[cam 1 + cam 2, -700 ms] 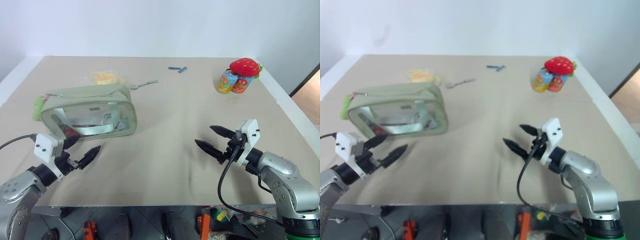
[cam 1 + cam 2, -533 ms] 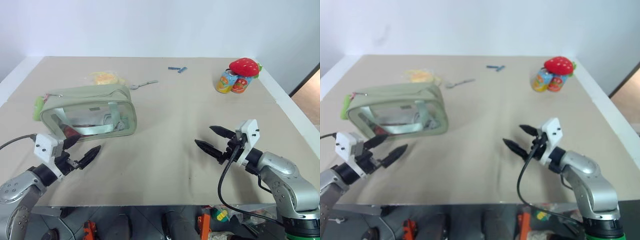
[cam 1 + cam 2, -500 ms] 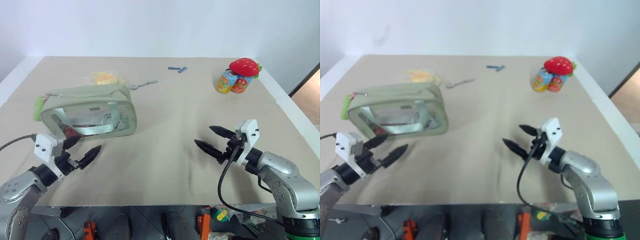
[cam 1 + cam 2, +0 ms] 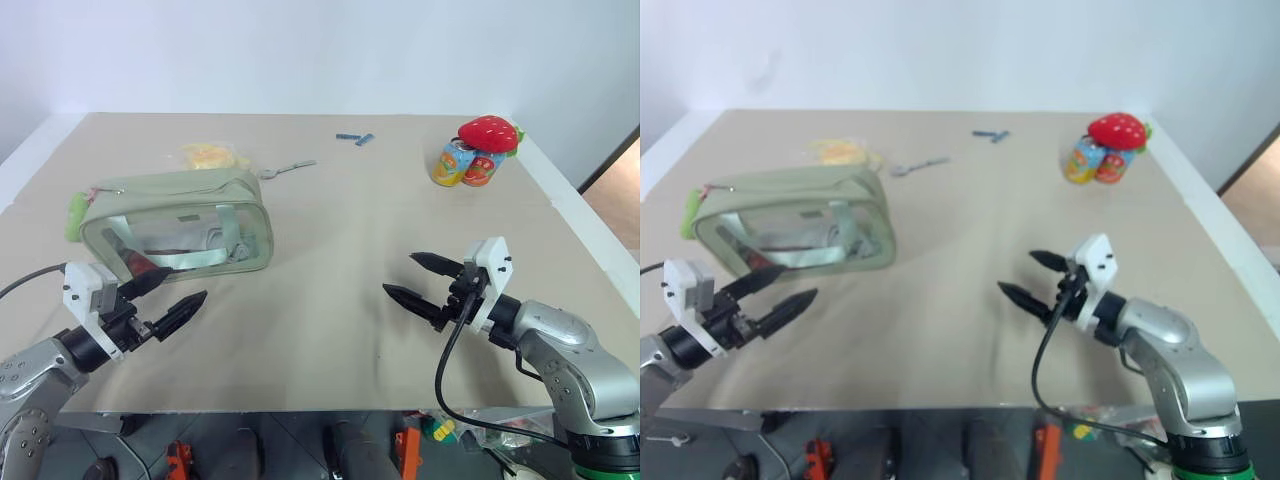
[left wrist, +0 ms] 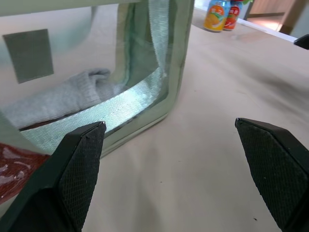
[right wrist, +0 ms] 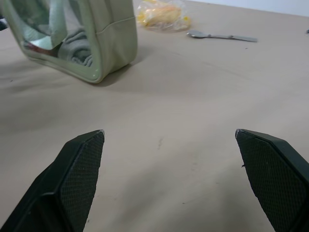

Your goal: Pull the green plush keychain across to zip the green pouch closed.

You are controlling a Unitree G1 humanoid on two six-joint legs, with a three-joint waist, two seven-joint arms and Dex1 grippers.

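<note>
Left eye view: green pouch (image 4: 178, 222) lying on the left half of the table (image 4: 330, 210), long axis running left to right and tipped slightly away at its right end, clear side panel facing the robot, zipper along the top. Green plush keychain (image 4: 74, 218) hanging at the pouch's far left end, touching that end. Left gripper (image 4: 167, 300) just in front of the pouch's near left corner, 2 fingers spread wide, nothing between them, pointing forward and rightward. Right gripper (image 4: 424, 283) over bare table, well apart from the pouch, fingers equally wide, empty, pointing leftward. Compared with 0.7 s ago: right gripper shifted a little leftward, left fingertips slightly further right; pouch and keychain unmoved.

Right eye view: same layout; strawberry plush (image 4: 1118, 131) resting on 2 cans (image 4: 1095, 163) at the far right, a spoon (image 4: 918, 164) and a yellow packet (image 4: 843, 151) beyond the pouch.

Left wrist view: pouch's clear panel and webbing strap (image 5: 155, 48) close ahead (grey cloth inside), both fingers (image 5: 77, 166) wide apart above the table, gripping nothing.

Right wrist view: pouch's end (image 6: 101, 36) far ahead, fingers (image 6: 79, 166) fully spread, empty.
</note>
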